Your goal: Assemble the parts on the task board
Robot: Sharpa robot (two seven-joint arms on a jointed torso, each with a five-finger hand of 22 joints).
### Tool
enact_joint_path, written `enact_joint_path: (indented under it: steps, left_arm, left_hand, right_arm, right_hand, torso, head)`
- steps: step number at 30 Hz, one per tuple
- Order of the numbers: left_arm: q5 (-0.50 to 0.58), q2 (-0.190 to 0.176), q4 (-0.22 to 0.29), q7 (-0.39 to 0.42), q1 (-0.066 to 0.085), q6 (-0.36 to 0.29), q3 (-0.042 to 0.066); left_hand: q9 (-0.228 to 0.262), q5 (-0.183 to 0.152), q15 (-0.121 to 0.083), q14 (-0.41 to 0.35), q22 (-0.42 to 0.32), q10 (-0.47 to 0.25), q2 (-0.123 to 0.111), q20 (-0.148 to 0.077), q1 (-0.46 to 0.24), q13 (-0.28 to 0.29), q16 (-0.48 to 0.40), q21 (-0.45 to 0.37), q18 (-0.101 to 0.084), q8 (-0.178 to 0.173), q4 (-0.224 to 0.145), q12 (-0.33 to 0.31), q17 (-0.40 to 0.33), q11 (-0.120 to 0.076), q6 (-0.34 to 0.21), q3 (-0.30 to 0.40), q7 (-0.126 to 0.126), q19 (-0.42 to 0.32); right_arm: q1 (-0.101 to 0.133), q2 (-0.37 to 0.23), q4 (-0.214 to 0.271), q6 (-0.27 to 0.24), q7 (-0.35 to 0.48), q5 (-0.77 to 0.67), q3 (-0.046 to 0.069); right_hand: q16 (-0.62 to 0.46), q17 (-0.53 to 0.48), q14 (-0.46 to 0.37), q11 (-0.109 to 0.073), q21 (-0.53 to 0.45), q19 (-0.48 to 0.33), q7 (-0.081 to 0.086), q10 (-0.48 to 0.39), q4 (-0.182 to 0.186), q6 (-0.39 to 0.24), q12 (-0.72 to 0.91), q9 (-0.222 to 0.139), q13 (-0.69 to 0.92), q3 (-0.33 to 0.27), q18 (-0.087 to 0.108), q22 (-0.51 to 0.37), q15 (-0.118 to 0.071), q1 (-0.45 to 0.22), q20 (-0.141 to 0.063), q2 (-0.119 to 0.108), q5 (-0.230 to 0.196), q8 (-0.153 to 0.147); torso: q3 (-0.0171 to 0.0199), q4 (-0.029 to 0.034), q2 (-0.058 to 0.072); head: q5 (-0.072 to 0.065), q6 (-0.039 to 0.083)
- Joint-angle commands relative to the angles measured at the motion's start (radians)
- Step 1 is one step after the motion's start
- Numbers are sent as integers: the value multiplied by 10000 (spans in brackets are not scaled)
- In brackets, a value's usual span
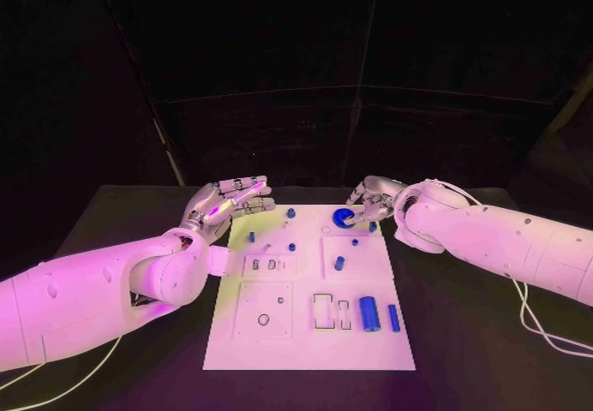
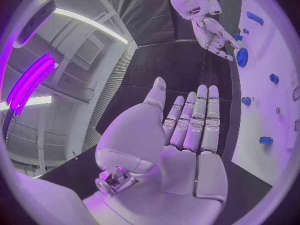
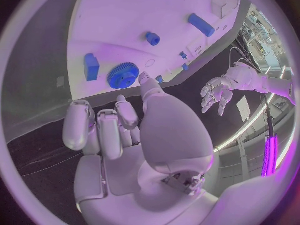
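My left robot hand (image 1: 226,201) hovers off the far left corner of the white rectangular task board (image 1: 309,342), palm facing sideways, fingers straight and apart, holding nothing. My right robot hand (image 1: 369,204) is at the board's far right corner, its fingertips (image 3: 145,78) touching the round blue toothed gear (image 1: 343,217) that lies flat there; I cannot tell whether they grip it. Small blue parts (image 1: 368,312) are scattered over the board on the black table (image 1: 470,342).
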Motion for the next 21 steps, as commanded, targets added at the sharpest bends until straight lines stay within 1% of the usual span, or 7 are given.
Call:
enact_joint_path:
  steps: [1,5,11,14,16,21]
  left_arm:
    - [-63,26,-17,63,14,169,9]
    - [-63,45,-28,57,13,180,9]
    - [-63,64,-44,46,12,192,9]
    - [-63,70,-49,37,12,197,9]
    - [-63,72,-51,31,12,204,9]
    - [-63,79,-59,22,12,218,9]
  left_hand:
    - [-7,-34,57,-39,-12,-34,75,42,-27,-8,-60,-43,107,-48,-67,-58,-11,-1,-54,15,516,46]
    - [-5,-33,55,-31,-19,-29,85,42,-14,-6,-61,-52,110,-45,-85,-58,-11,-6,-53,26,506,52]
    - [-5,-33,55,-30,-20,-29,85,42,-14,-6,-61,-53,110,-45,-86,-58,-11,-7,-53,27,505,53]
    - [-6,-33,54,-30,-21,-29,87,42,-13,-6,-62,-54,110,-46,-88,-59,-11,-7,-62,28,505,53]
    - [-7,-33,54,-30,-22,-29,89,42,-11,-6,-63,-56,111,-47,-91,-59,-11,-7,-78,30,504,54]
    - [-7,-33,54,-30,-22,-29,89,42,-11,-6,-63,-56,111,-47,-91,-59,-11,-7,-78,30,504,54]
  right_arm:
    - [20,67,-100,334,-133,108,6]
    - [20,142,-186,350,-146,105,6]
    - [18,230,-248,468,-188,58,6]
    - [18,267,-280,492,-235,6,6]
    - [17,289,-306,495,-257,-27,6]
    - [16,350,-374,495,-287,-164,6]
  right_hand:
    - [68,32,530,-23,68,79,5,88,42,-32,89,3,93,2,-161,35,69,117,16,52,59,70]
    - [93,80,537,-30,97,111,-7,167,29,18,214,13,254,12,-172,95,65,183,18,117,67,126]
    - [147,184,553,-57,173,204,-40,311,-44,145,428,29,536,40,-203,259,47,339,7,240,42,249]
    - [189,260,570,-76,202,240,-56,422,-123,208,575,30,730,91,-212,312,33,471,-7,348,-37,308]
    - [201,274,571,-83,218,258,-64,434,-185,232,602,24,775,142,-217,337,26,561,-14,422,-195,337]
    - [212,291,573,-87,225,265,-67,453,-234,251,631,20,823,184,-219,350,22,624,-18,467,-248,356]
  torso:
    - [-19,-3,-7]
    - [-21,-4,-4]
    - [-11,-8,-6]
    - [-11,-3,-12]
    - [-10,-2,-9]
    - [-9,3,-4]
  head:
    - [10,-32]
    - [4,-45]
    - [-15,-77]
    - [-16,-85]
    - [-16,-95]
    - [-5,-103]
